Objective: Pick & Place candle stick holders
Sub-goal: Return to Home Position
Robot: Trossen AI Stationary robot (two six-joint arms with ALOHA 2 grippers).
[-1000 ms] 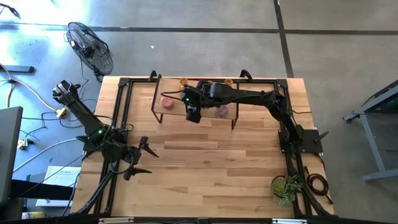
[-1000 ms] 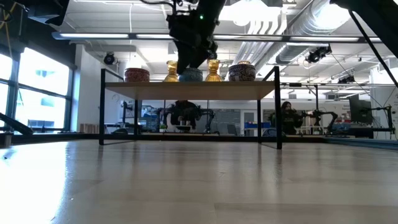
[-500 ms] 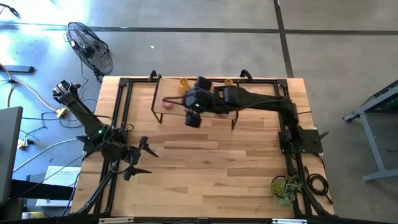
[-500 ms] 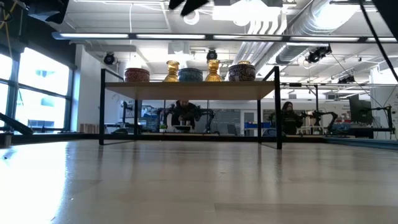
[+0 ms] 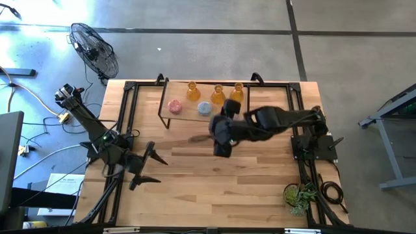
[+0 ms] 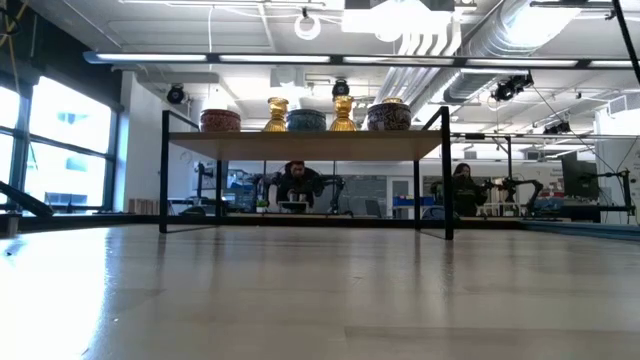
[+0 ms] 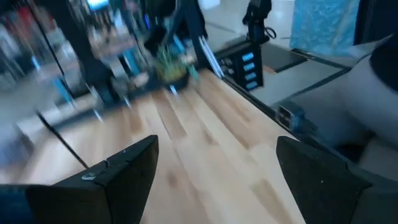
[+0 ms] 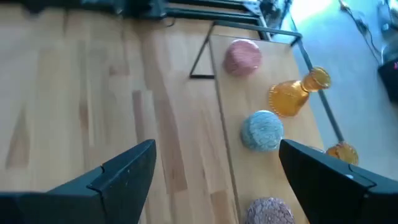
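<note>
**Front of the table**
- The left tool is on the left side, towards the front and close to its arm's base. Its fingers are spread apart with nothing between them.
- A small potted plant stands at the front right corner, well apart from both tools.

**Mid-table**
- The right tool is held over bare wood, near the shelf on its front side.
- Its fingers stand wide apart and grip nothing.
- The right arm reaches in from its base on the right edge.

**Far end**
- The shelf is a wooden board on a thin black frame, raised clear of the table. All six candle stick holders stand upright on it, none touching another.
- Front row, left to right as the low view shows it:
  - the pink holder
  - the light blue holder
  - the mauve holder, which the right arm completely hides in the high view
- Back row: the three amber holders, flask-shaped with narrow necks, spaced along the rear edge. The low view shows only two of them in full.

**Beyond the table**
- A floor fan stands off the far left corner.
- Two persons are seated at benches in the room behind, one seen under the shelf board, the other to the right of the shelf
</note>
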